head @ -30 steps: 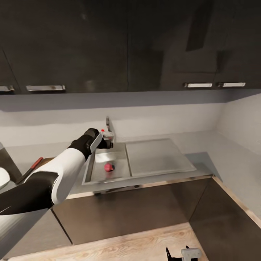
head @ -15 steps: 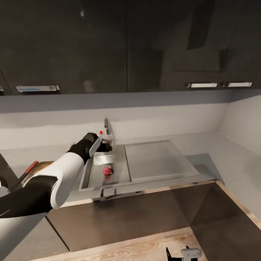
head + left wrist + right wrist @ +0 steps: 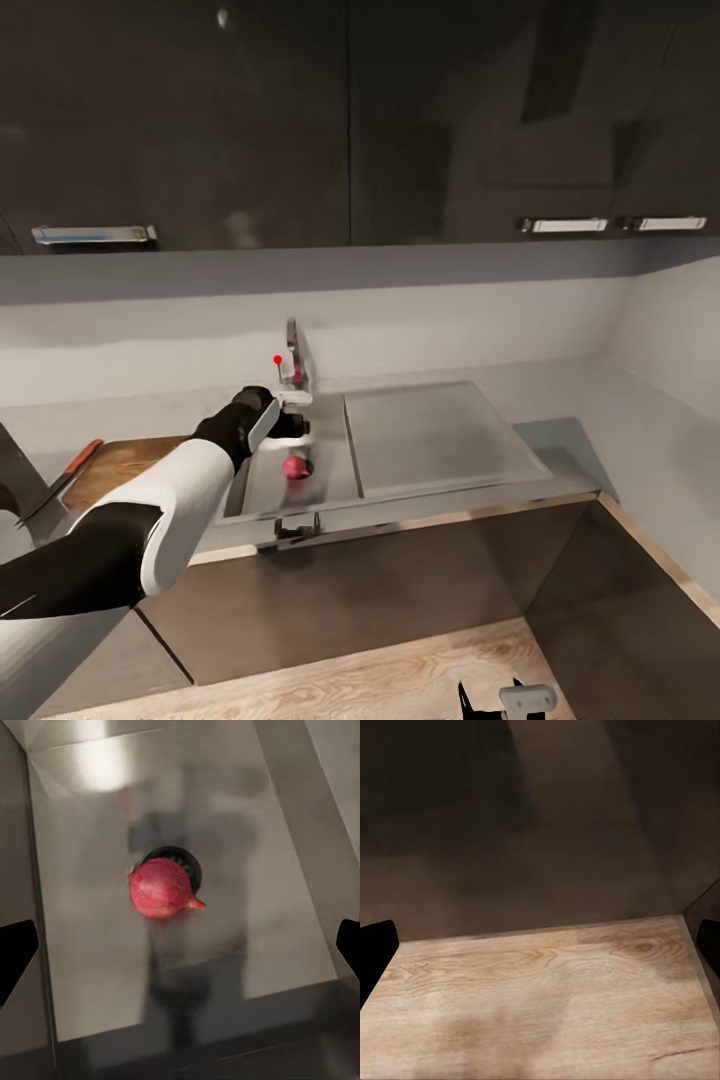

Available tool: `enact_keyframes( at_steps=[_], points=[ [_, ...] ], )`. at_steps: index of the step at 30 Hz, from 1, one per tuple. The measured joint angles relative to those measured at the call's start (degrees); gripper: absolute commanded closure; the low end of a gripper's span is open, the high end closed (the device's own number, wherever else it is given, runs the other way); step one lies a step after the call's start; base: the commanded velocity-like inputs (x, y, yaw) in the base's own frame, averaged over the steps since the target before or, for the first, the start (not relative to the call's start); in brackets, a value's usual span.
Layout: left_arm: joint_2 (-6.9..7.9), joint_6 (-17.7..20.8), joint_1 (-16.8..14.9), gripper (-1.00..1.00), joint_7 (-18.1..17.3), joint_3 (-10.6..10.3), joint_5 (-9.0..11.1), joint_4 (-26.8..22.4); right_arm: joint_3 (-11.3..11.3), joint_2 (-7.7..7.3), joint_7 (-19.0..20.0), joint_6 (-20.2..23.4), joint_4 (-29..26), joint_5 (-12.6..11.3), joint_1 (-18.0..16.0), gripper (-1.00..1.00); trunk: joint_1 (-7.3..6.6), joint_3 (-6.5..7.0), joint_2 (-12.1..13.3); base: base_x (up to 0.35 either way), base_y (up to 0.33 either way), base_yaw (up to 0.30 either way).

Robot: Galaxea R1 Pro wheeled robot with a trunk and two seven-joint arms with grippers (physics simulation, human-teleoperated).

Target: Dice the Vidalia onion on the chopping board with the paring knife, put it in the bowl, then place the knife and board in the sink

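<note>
So the left pincer (image 3: 297,428) hangs right over the rectangular grey steel sink (image 3: 330,480), fingers spread wide apart and nothing between them; in the left wrist view the black fingertips (image 3: 15,956) sit at either edge, with the round reddish-pink onion (image 3: 160,889) lying directly below, between them but not touching, resting on the basin floor right against the dark round drain (image 3: 180,862); the curved chrome tap with red knob (image 3: 293,352) stands just behind the pincer; the dark brown wooden chopping board (image 3: 125,465) lies on the grey table (image 3: 600,440) off to the arm's outer side, the slim paring knife with reddish-brown handle (image 3: 62,485) on its far edge; the right pincer (image 3: 500,700) hangs low over pale wooden floor (image 3: 547,1005), fingers apart, holding nothing.
</note>
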Motion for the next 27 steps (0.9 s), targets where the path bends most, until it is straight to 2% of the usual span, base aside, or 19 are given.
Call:
enact_keyframes(
  at_steps=[12,20,27],
  points=[
    [0.13,-0.1,0.6,-1.00,0.0,0.0,0.0,1.2,0.0,0.00,0.0,0.0,0.0,0.0,0.0,-1.00,-0.01,-1.12,0.0,0.246,0.000,0.000],
    [0.16,-0.1,1.2,-1.00,0.0,0.0,0.0,1.2,0.0,0.00,0.0,0.0,0.0,0.0,0.0,-1.00,0.01,-1.87,0.0,0.094,0.000,0.000],
    [0.30,-0.1,3.4,-1.00,0.0,0.0,0.0,1.2,0.0,0.00,0.0,0.0,0.0,0.0,0.0,-1.00,0.02,-2.52,0.0,0.008,0.000,0.000]
  ],
)
